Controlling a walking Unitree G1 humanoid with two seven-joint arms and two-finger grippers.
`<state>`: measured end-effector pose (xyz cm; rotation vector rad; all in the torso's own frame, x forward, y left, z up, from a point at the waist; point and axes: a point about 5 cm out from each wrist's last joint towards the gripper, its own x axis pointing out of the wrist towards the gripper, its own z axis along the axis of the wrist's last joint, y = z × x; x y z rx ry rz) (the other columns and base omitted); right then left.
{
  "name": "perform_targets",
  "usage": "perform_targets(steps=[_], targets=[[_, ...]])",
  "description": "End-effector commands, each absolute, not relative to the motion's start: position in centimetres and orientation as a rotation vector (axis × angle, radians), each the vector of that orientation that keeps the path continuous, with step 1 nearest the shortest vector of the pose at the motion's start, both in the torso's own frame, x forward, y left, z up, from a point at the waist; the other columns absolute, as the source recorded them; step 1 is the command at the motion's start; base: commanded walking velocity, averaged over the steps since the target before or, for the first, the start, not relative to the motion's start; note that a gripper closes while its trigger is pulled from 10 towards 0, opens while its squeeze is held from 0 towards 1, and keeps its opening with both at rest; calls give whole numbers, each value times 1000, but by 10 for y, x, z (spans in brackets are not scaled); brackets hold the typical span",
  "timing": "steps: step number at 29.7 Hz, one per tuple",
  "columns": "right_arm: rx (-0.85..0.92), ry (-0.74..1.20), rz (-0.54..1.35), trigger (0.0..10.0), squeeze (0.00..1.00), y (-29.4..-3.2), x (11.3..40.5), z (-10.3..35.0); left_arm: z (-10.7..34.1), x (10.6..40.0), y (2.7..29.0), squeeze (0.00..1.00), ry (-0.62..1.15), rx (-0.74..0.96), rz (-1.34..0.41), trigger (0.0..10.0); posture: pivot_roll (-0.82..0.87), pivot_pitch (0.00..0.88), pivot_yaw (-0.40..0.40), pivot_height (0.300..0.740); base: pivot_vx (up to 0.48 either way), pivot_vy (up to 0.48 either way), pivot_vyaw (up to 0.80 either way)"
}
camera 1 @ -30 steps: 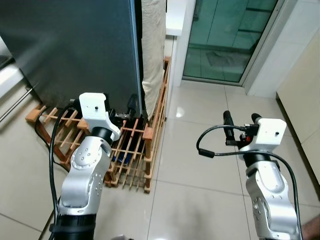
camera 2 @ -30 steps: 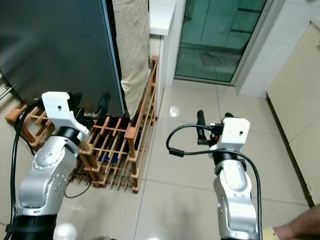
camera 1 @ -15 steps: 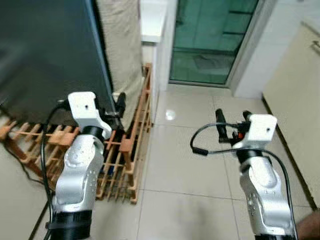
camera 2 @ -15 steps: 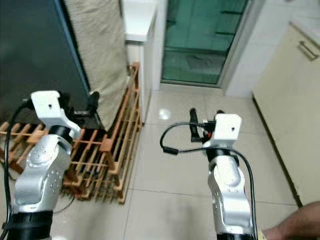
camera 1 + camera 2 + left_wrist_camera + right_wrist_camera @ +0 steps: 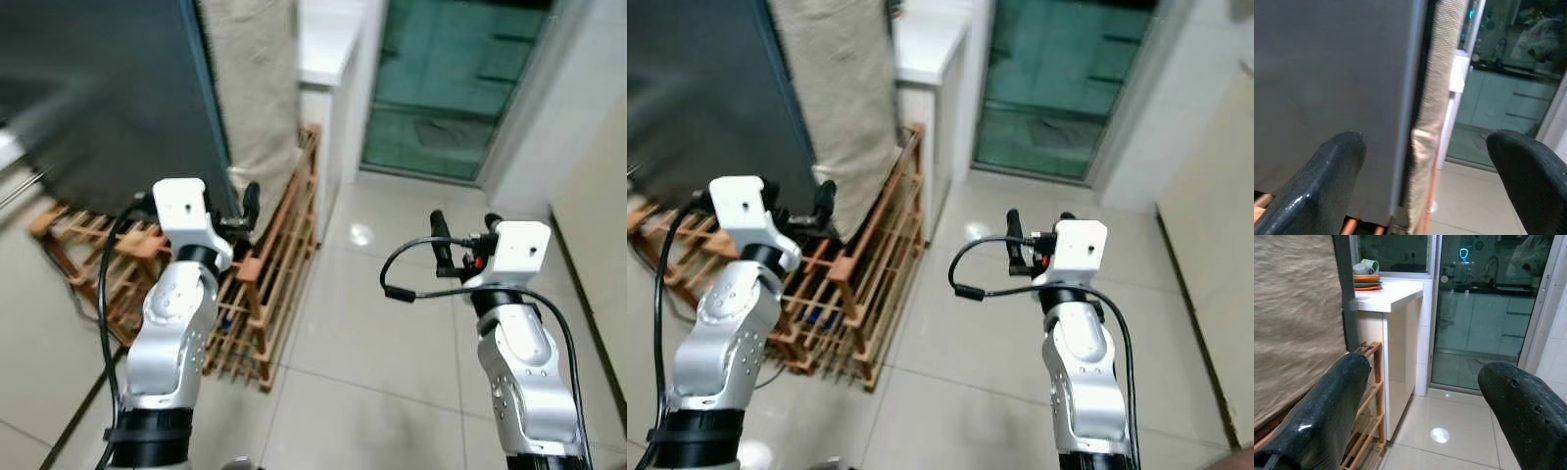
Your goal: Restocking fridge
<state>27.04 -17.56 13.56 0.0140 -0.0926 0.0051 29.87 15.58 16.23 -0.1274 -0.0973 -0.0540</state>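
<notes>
The fridge (image 5: pixel 108 88) is a tall dark grey box at the upper left, its side close in front of my left gripper (image 5: pixel 1425 142). That gripper is raised at chest height, open, with nothing between its fingers. A beige cloth (image 5: pixel 255 88) hangs along the fridge's right edge. My right gripper (image 5: pixel 462 223) is held up over the tiled floor, open and empty, facing a white counter (image 5: pixel 1391 296) and a glass door (image 5: pixel 1484 308).
A low wooden rack (image 5: pixel 279 264) stands on the floor around the fridge's foot, right below my left arm. Orange plates and cups (image 5: pixel 1366 276) sit on the white counter. A cream cabinet (image 5: pixel 602 196) lines the right side. Open tiled floor (image 5: pixel 362 323) lies between.
The whole picture has swung as my head and body move; the fridge sits further right than half a second ago. Both arms keep the same raised, open pose.
</notes>
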Motion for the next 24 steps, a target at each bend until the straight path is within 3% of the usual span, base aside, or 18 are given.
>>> perform_targets(steps=[1,7,11,21,24], targets=[[15,-94,0,10000,0,-178,271,137,166,302,150,0,-111,-129,-75,10000,-85,0,3,740,0,0,0],[2,-104,14,10000,0,-175,271,139,169,303,147,0,-122,-105,-123,10000,-89,0,5,740,0,0,0],[0,-107,23,10000,0,-173,270,139,171,303,139,0,-124,-62,-186,10000,-92,0,9,740,349,330,0],[1,-98,26,10000,0,-172,269,137,173,303,136,0,-132,-66,-192,10000,-93,0,11,740,399,216,-723],[2,-101,28,10000,0,-172,269,137,172,306,139,0,-117,-57,-148,10000,-93,0,11,740,0,0,0]])
